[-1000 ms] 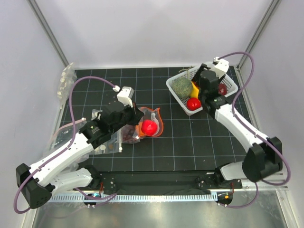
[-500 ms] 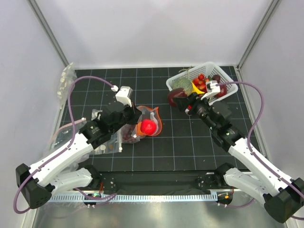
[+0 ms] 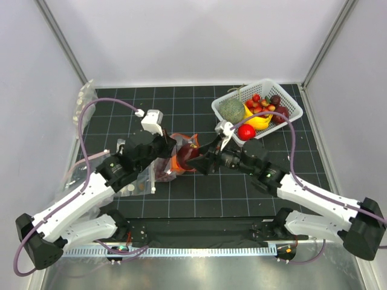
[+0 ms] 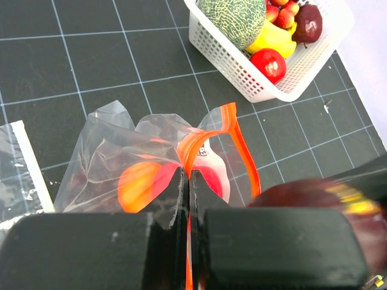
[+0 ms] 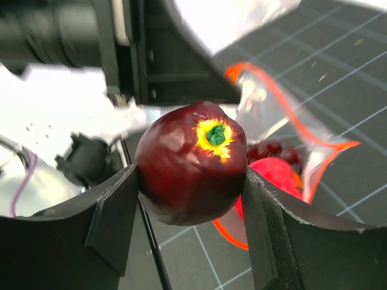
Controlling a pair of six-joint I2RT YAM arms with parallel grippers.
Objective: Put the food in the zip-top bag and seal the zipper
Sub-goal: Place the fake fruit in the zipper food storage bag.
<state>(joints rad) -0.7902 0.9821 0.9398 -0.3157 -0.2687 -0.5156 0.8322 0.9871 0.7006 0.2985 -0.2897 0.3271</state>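
My left hand point(image 4: 186, 181) is pinched fully closed on the mouth edge of the flat clear plastic zip-top bag point(image 4: 103, 151), gripping right at its red-orange zipper strip point(image 4: 245, 157); strip loops out to my right, so the mouth gapes; a bright-red toy ball point(image 5: 278, 172) sits inside, w/ smth darker behind it I can't make out. My right hand point(image 5: 190, 181) is partly spread, fingers point(image 5: 115, 211) pressed on both sides of a dark-red glossy toy apple point(image 5: 175, 145) w/ yellow patch & green stem stub; apple is just beside the bag mouth, not inside yet. Black gridded surface point(image 4: 91, 60) lies under it all. Farther out on my right, well apart from the bag: white plastic mesh basket point(image 4: 242, 72) w/ green netted melon ball point(image 4: 233, 18), yellow banana point(image 4: 275, 39), another bright-red ball point(image 4: 269, 63), dark plum-like fruit point(image 4: 308, 24).
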